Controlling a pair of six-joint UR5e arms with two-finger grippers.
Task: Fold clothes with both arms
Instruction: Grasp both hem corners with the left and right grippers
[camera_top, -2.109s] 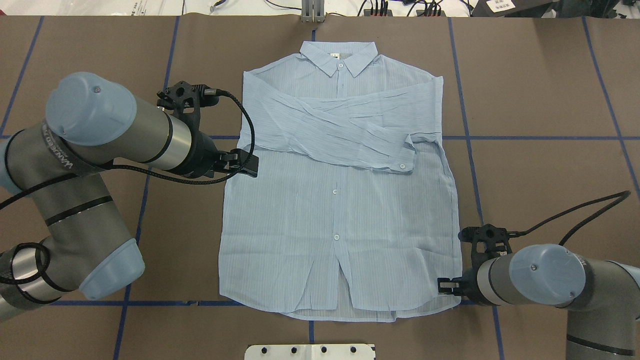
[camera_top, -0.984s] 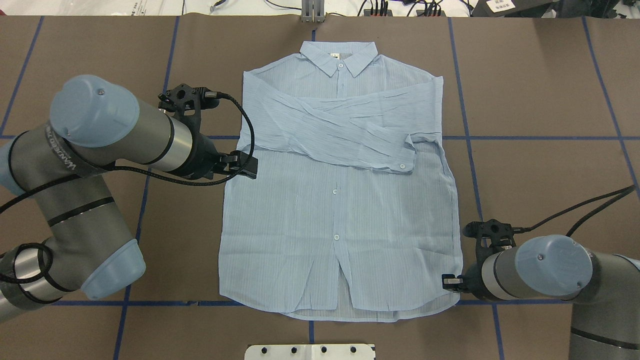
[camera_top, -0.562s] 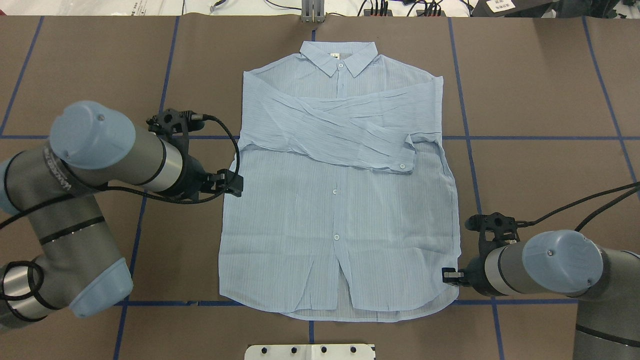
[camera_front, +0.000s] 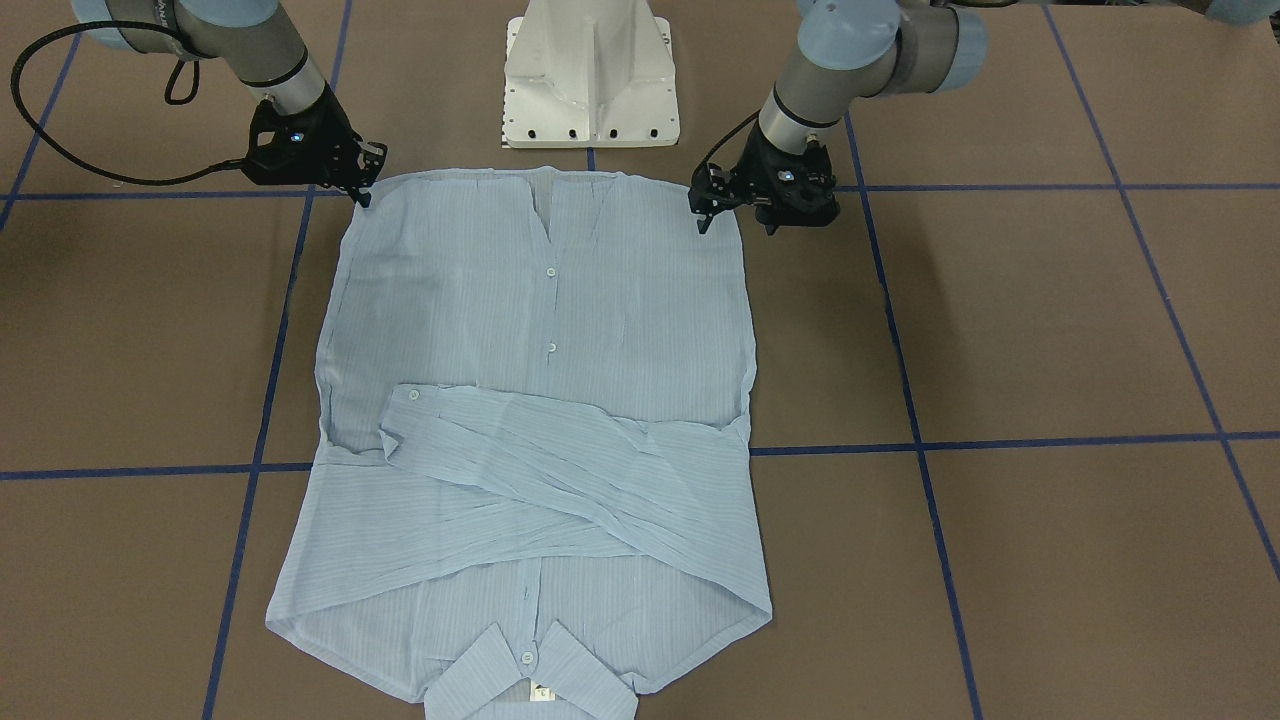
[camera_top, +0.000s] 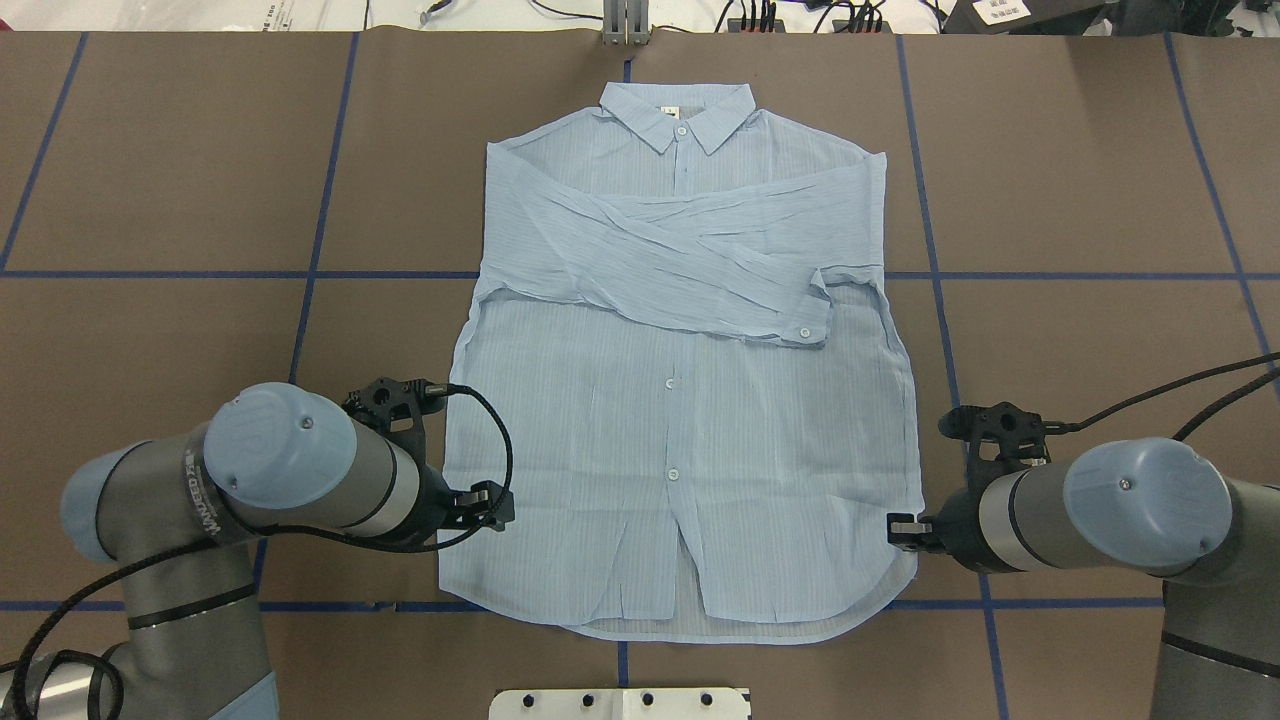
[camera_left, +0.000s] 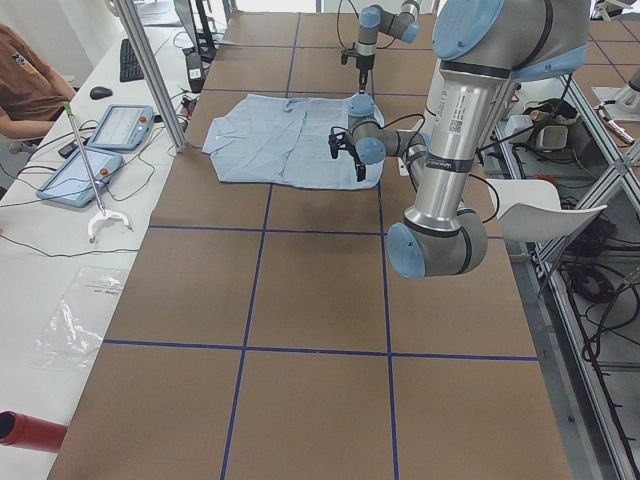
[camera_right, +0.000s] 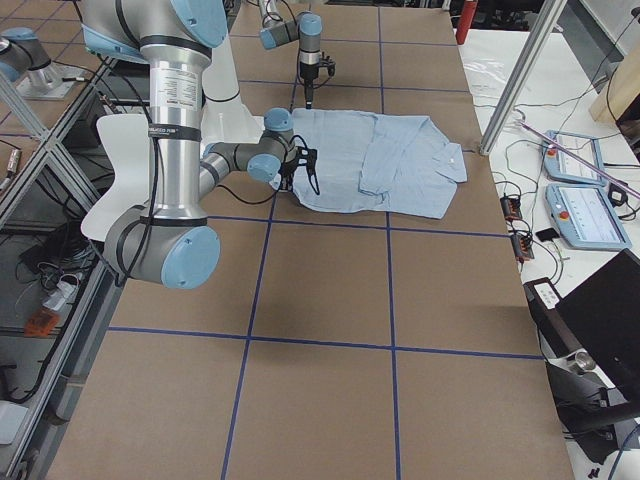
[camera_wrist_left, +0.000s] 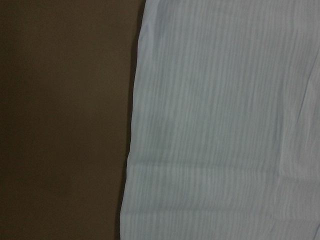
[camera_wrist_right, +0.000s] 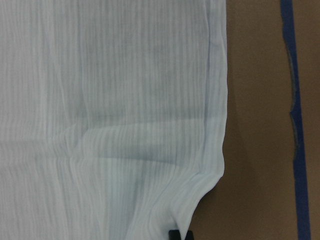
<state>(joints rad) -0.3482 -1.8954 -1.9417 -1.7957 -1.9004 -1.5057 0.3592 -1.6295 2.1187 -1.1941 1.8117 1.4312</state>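
Pale blue striped shirt (camera_top: 680, 430) lies flat mid-table (camera_top: 150, 150), collar far, sleeves crossed over chest. Right gripper (camera_top: 897, 525) is pinching the near-right side edge. Left gripper (camera_top: 496, 504) is spread, empty, at the near-left edge.

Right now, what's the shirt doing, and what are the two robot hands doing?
shirt, flat on the table, sleeves folded across its chest.
left gripper, jaws open, over one bottom shirt corner.
right gripper, at the other bottom corner; jaws shut, pinching the edge.
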